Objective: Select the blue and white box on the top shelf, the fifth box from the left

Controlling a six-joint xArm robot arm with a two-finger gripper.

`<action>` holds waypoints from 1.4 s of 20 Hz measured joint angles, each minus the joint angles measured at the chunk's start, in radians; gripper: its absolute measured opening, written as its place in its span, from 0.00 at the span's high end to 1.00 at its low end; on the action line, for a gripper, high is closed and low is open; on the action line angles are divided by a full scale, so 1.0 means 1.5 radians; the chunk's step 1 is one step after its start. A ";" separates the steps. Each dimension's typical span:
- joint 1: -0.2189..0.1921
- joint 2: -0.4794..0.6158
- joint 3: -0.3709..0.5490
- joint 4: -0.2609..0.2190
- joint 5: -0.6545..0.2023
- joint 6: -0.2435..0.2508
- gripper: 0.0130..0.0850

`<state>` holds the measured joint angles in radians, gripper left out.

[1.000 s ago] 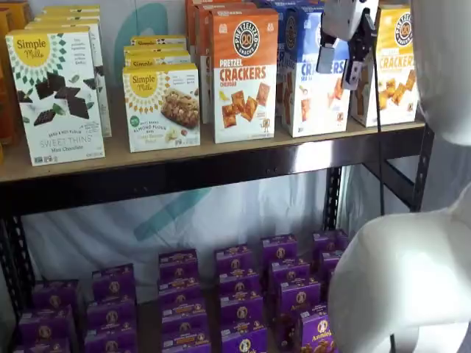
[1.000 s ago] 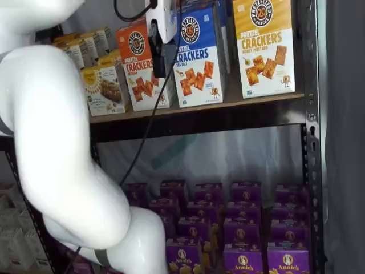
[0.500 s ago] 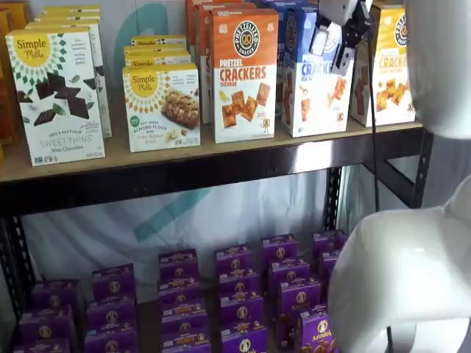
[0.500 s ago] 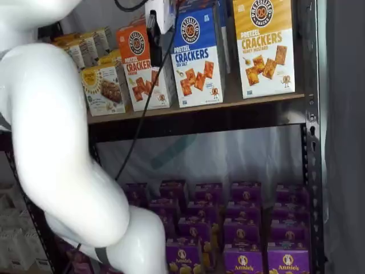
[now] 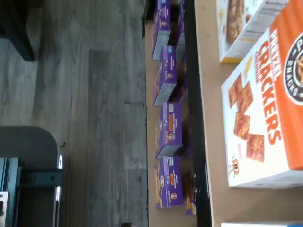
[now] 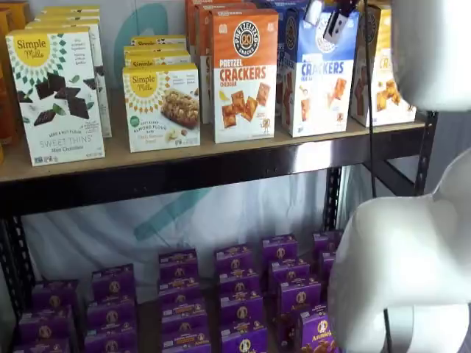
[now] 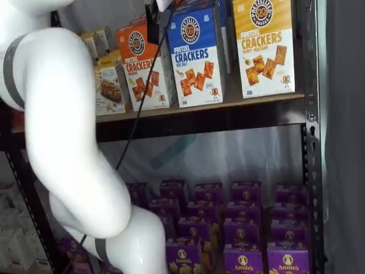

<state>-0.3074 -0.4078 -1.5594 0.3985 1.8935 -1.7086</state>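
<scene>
While I watched both shelf views, the blue and white box [image 6: 318,72] stood upright on the top shelf [image 6: 184,158], a tan board with a black front beam, between an orange Pretzel Crackers carton [image 6: 244,73] and a yellow carton [image 7: 264,45]. Grey plank flooring [image 5: 85,94] lay below. The end effector [image 6: 327,18] hung at the box's top; I couldn't tell its finger spread.

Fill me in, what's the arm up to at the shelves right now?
The xArm is working at the top shelf. Its gripper hangs at the view's top edge, in front of the upper part of the blue and white box, holding nothing. That box stands upright between the orange Pretzel Crackers carton and a yellow one.
</scene>
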 joint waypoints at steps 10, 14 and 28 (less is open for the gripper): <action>-0.003 0.012 -0.031 0.044 -0.033 0.023 0.00; -0.005 0.010 -0.024 0.055 -0.079 0.023 0.00; -0.002 0.094 -0.065 0.032 -0.151 -0.004 0.00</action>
<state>-0.3104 -0.2671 -1.6569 0.4463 1.6677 -1.7146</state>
